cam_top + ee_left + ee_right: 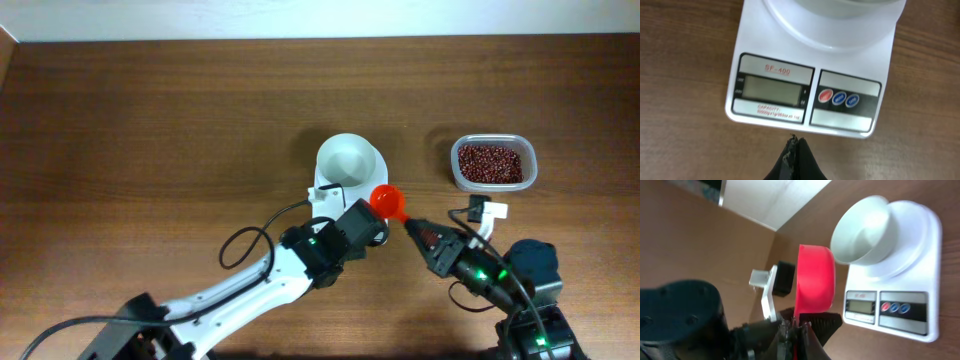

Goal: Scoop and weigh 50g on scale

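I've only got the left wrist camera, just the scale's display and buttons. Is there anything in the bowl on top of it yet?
Observer: No, the white bowl on the scale is empty.
Operator: Okay, so where's the scoop right now?
Observer: The right pincer is shut on the handle of the red scoop, with its cup just beside the bowl's rim.
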### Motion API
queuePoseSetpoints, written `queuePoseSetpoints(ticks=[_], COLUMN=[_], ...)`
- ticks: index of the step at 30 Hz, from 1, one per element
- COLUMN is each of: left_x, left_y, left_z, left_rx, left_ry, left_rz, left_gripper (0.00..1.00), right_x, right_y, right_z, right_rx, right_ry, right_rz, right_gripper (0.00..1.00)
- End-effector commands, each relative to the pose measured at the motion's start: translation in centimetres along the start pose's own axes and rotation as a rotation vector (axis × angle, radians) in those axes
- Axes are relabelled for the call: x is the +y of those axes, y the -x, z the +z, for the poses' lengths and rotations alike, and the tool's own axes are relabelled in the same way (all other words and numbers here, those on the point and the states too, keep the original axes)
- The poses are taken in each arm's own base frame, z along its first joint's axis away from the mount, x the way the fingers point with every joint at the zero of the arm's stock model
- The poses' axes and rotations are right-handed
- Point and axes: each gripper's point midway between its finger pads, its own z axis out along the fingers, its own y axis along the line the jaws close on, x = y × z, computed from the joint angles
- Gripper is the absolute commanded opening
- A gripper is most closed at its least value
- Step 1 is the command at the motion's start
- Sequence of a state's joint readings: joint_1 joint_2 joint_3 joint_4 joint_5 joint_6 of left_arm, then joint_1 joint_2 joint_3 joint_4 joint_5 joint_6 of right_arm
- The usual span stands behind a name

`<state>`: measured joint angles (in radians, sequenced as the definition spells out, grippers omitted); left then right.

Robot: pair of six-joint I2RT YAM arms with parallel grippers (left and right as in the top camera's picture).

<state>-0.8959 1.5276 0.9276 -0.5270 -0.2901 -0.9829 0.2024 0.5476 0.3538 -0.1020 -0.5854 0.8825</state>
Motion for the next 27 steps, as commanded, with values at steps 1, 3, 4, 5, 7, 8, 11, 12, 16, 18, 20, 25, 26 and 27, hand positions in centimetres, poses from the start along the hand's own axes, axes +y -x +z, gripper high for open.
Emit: queuePoseSetpoints(ticks=[1,3,4,5,7,8,11,12,16,18,20,25,26,27], left_x=[-0.3,-0.5,-0.5,-0.6,-1.0,-1.3,-1.8,-2.0,-2.4,-2.7,-2.7,-3.3,-3.3,-3.3], left_y=[1.1,1.1,1.0,0.9,0.8,0.8,1.0,1.0,0.9,0.8,0.8,0.3,0.2,0.2], left_z=[0.9,1.8,2.3,2.7,3.6,3.9,4.3,4.5,5.6,5.9,6.0,6.8,6.9,6.9], left_rx=[-0.062,-0.071,-0.069,-0.068,-0.070,-0.075,-0.086,-0.089,-0.095,-0.093,-0.093,-0.070,-0.066,-0.065], left_ry=[0.022,0.030,0.032,0.034,0.025,0.018,0.002,-0.004,-0.013,-0.024,-0.024,-0.052,-0.051,-0.051], left_rz=[0.013,0.013,0.014,0.015,0.012,0.009,0.002,0.000,-0.003,-0.007,-0.010,-0.012,-0.011,-0.010], left_gripper=[0.00,0.00,0.00,0.00,0.00,0.00,0.00,0.00,0.00,0.00,0.00,0.00,0.00,0.00], right_x=[-0.7,-1.6,-1.8,-1.9,-1.9,-2.0,-2.0,-2.1,-2.3,-2.3,-2.3,-2.3,-2.3,-2.3], right_y=[2.0,3.3,3.6,3.7,3.7,3.8,3.8,3.8,4.0,4.0,4.0,4.0,4.0,4.0], right_z=[-0.8,-1.4,-1.5,-1.6,-1.6,-1.6,-1.6,-1.6,-1.6,-1.6,-1.6,-1.6,-1.6,-1.6], right_rx=[-0.077,-0.127,-0.138,-0.145,-0.145,-0.146,-0.151,-0.152,-0.160,-0.160,-0.160,-0.160,-0.160,-0.160], right_ry=[-0.027,-0.056,-0.063,-0.067,-0.067,-0.069,-0.073,-0.074,-0.085,-0.086,-0.086,-0.086,-0.086,-0.086], right_rz=[-0.001,0.014,0.017,0.019,0.020,0.020,0.020,0.020,0.022,0.023,0.023,0.023,0.023,0.023], right_gripper=[0.04,0.04,0.04,0.04,0.04,0.04,0.04,0.04,0.04,0.04,0.04,0.04,0.04,0.04])
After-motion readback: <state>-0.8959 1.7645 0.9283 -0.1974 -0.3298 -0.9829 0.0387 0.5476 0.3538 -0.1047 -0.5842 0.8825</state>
